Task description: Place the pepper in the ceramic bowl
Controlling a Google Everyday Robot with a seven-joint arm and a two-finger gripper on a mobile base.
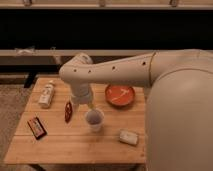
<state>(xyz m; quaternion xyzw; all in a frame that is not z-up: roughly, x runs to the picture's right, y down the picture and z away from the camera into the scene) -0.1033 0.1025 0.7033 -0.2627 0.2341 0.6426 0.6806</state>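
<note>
**Pepper at the pincer, bowl off to the right**

Your pepper (68,111) is at the left-centre of the bench (75,146). It is a slim, dark red shape whose length runs up and down in the camera view. Its upper end meets the low end of the arm, where the pincer (75,103) sits just above and beside it. The pincer is part open and is not gripping the pepper. The pepper rests on the wood.

The ceramic bowl (120,95) is to the right of the pepper and further back. It is shallow, round and orange-red, with pale marks inside. It is apart from the pepper, and the arm's wrist comes down between them.

A white cup (94,120) stands upright just to the right of the pepper and nearer the front edge, with its mouth facing up. It is in front of the bowl and to the bowl's left.

Further out, a white bottle (46,94) lies at the back left of the bench. A flat black-and-red packet (36,127) lies at the front left, well apart from the pepper. A small pale packet (128,137) lies at the front right, beyond the cup.

The arm (115,70) reaches in from the right, bends above the back of the bench and drops to the pincer. The robot's pale body (182,115) covers the right side of the bench.
</note>
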